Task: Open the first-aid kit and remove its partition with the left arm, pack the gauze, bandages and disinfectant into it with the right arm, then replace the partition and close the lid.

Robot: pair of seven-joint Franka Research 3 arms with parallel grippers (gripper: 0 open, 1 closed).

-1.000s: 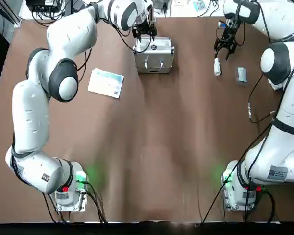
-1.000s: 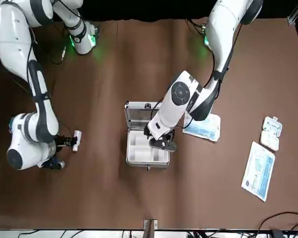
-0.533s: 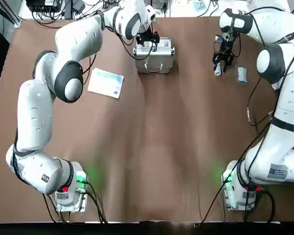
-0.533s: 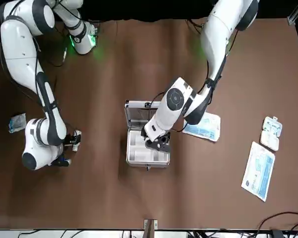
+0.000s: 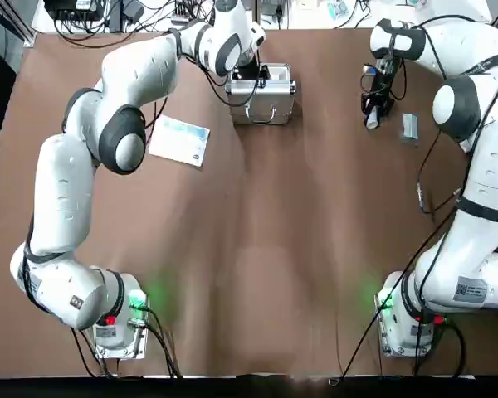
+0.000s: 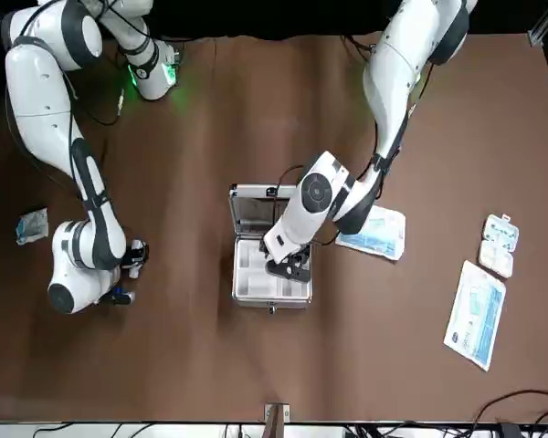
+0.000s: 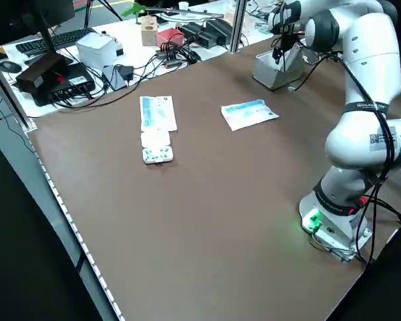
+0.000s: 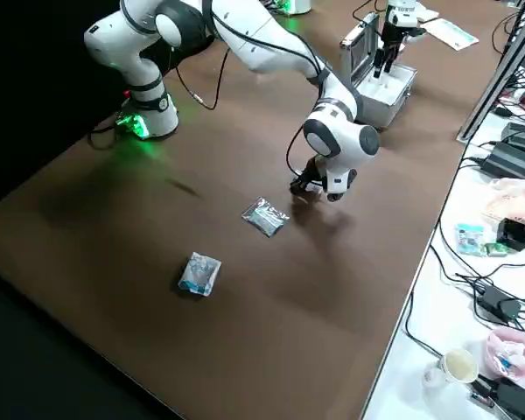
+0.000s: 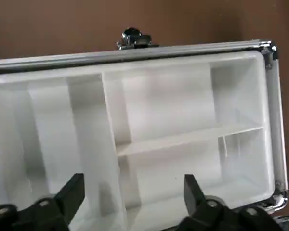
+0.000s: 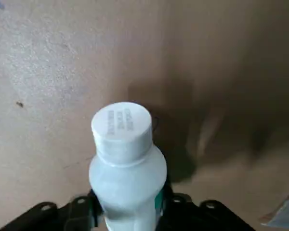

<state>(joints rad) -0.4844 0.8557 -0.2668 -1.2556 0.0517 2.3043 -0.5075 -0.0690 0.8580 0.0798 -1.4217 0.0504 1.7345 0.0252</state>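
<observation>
Inside the open silver first-aid kit, cream compartmented partition, left hand spread, right hand clamping disinfectant

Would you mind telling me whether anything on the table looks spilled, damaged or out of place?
Nothing stands out. The first-aid kit sits open with its partition seated squarely inside, below the open left pincer. The right pincer is around the disinfectant; no spill shows.

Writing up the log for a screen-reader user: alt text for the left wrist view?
The open first-aid kit fills the view, its white partition with several empty compartments still seated inside. The left gripper hangs just above it, black fingers spread apart; brown table beyond.
</observation>
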